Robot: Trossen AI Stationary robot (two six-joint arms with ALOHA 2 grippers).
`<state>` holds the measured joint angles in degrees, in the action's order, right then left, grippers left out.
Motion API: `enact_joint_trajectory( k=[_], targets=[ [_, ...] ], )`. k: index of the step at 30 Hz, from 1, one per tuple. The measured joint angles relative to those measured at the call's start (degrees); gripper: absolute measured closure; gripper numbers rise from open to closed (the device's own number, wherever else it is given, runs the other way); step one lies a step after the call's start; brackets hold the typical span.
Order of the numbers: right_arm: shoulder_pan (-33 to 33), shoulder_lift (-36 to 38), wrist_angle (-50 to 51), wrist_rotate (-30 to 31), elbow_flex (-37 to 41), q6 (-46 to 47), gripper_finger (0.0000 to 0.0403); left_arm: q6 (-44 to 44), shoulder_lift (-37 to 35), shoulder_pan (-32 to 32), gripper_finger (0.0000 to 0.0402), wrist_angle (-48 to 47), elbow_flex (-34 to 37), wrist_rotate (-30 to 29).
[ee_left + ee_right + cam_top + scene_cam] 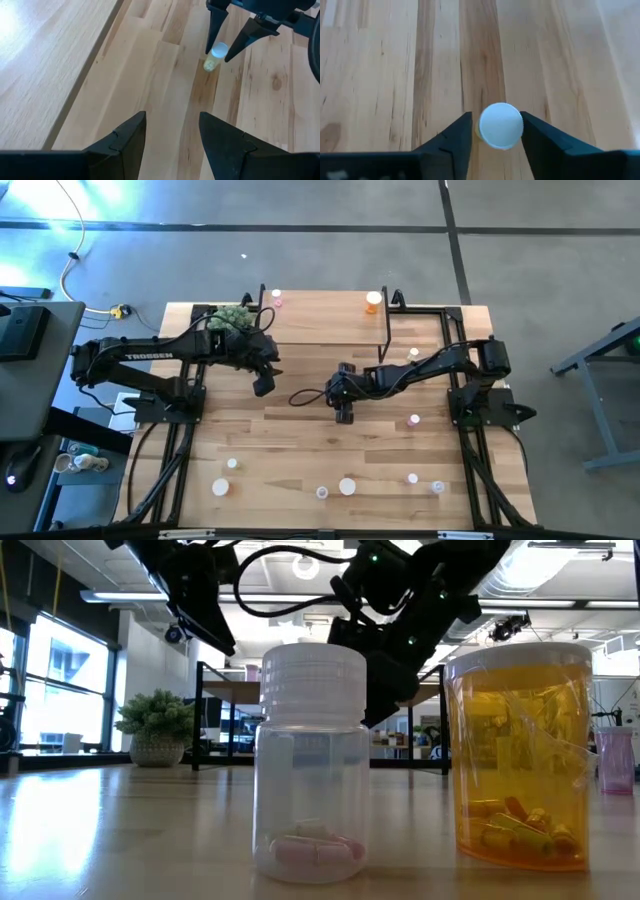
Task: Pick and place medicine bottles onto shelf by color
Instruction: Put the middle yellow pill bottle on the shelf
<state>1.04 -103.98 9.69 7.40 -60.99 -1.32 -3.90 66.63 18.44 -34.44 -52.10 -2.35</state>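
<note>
Our right gripper [496, 131] straddles a yellow-green bottle [500, 125] standing upright mid-table, white cap up, long axis vertical. Fingers flank the cap on both sides, about touching; we can't tell if the grip is made. The left gripper [171, 132] hangs open nearby, pointed at the same bottle but farther off, so the right arm takes it. The shelf [330, 320] lies beyond, at the far edge. Count, high view: two bottles on the shelf, roughly eight loose on the table [300, 435].
</note>
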Motion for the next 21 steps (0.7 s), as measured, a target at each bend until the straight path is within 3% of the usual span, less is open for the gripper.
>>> enact_joint_trajectory(
  k=[8, 21],
  targets=[
    [0.0, 0.0, 0.2, 0.0, 0.0, -0.3, 0.0304, 0.0, 0.0, 0.0, 0.0227, 0.0, 0.0, 0.0],
    [-1.4, 5.0, -4.2, 0.1, 0.0, -2.2, 0.03, 0.0, 0.0, 0.0, 0.0227, 0.1, 0.0, 0.0]
  ],
)
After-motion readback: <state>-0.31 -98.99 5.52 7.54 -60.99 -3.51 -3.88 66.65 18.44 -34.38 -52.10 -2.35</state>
